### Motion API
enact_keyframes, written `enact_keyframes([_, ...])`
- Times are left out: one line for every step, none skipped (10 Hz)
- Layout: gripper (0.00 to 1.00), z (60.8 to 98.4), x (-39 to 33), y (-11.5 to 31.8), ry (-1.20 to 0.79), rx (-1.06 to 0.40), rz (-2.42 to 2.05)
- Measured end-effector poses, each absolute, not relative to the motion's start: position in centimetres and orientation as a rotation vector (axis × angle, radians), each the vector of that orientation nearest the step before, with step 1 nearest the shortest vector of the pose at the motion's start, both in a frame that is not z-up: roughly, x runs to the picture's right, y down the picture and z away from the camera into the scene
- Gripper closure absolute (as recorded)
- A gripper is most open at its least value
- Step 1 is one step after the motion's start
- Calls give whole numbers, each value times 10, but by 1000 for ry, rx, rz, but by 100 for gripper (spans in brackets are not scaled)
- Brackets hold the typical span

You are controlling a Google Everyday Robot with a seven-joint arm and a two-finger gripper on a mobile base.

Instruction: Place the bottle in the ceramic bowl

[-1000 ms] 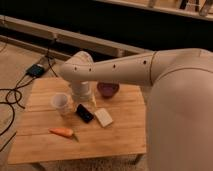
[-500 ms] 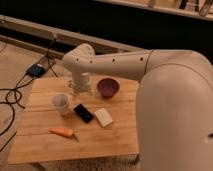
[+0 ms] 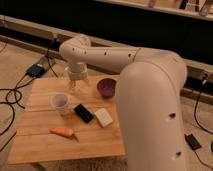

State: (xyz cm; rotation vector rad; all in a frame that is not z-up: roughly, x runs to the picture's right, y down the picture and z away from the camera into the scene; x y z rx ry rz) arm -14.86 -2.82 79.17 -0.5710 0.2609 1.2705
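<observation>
- Over the far left part of the pale wooden slatted desk (image 3: 45, 150), you have the gripper (image 3: 75, 83) pointing straight down from the wrist of the white arm (image 3: 107, 55).
- You cannot tell whether the jaws are open or closed.
- Right at the jaws you can see the small whitish plastic bottle (image 3: 74, 89) only as a slim pale shape under the wrist. You cannot tell whether it is clamped or standing on the desk.
- To the right of the gripper sits the small round glossy dark purple ceramic bowl (image 3: 106, 88), near it but apart. It stands on the far side of the desk, close to the robot's large white body.
- Nearer the camera than the gripper and slightly left, you find an upright white cup (image 3: 60, 102), open end up.
- Just right of the cup lies a flat black rectangular slab (image 3: 83, 112), turned at an angle.
- Beside that slab, further right, lies a flat white rectangular block (image 3: 104, 117), in front of the bowl.
- Toward the desk's near edge lies an orange carrot (image 3: 62, 132), roughly along the slats, well apart from the bottle and the bowl.
- Off the desk on the left, you see dark cables (image 3: 12, 97) on the floor and a small bluish box (image 3: 36, 70).
</observation>
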Motion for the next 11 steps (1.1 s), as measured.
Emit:
enact_keyframes([35,799,-154,-39,241,-564,1253])
enact_keyframes([35,806,-158,-49,222,-557,1239])
enact_keyframes([35,812,-163,-57,200,-555,1229])
enact_keyframes([35,817,-166,-63,185,-553,1223])
enact_keyframes([35,826,-171,-73,155,-549,1217])
enact_keyframes([35,831,-174,-77,140,-546,1213])
enact_keyframes([35,837,-178,-82,122,-542,1206])
enact_keyframes([35,842,-183,-89,99,-535,1200])
enact_keyframes([35,844,-185,-94,85,-531,1197])
enact_keyframes([35,847,-190,-100,64,-526,1191])
enact_keyframes([35,849,-195,-104,45,-522,1182])
